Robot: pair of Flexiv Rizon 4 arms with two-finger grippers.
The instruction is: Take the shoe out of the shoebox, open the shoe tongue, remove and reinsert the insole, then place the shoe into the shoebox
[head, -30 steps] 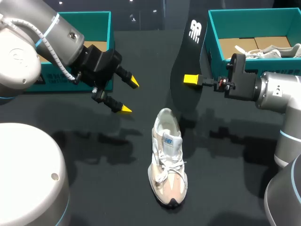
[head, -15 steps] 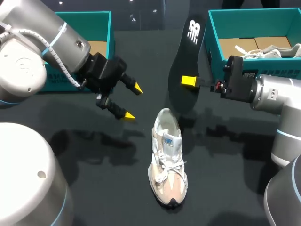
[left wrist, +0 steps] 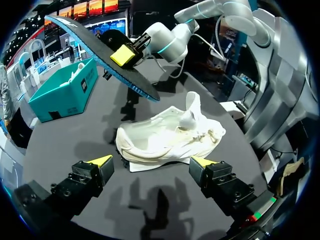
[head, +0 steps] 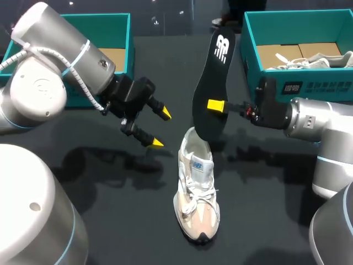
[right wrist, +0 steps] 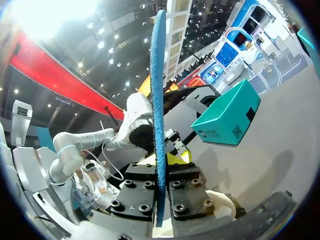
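Head view: the right gripper [head: 214,105] pinches the insole [head: 212,74] nearer its lower end, fingers pressed on both faces. The right wrist view shows the insole edge-on between them. The insole stands steeply, its lower end at the heel opening of the shoe [head: 197,187]; contact cannot be confirmed. The shoe sits upright on the dark worktop [head: 127,221], toe toward the robot, heel away. The insole is therefore at the entry but pitched well off the sole's axis. Reinsertion will likely require flattening that pitch while pushing toeward; the shoe may slide. The left gripper [head: 161,129] hovers beside the heel, fingers spread, holding nothing, placed to steady the shoe. The left box [head: 113,25] and right box [head: 298,22] stand well apart from it.
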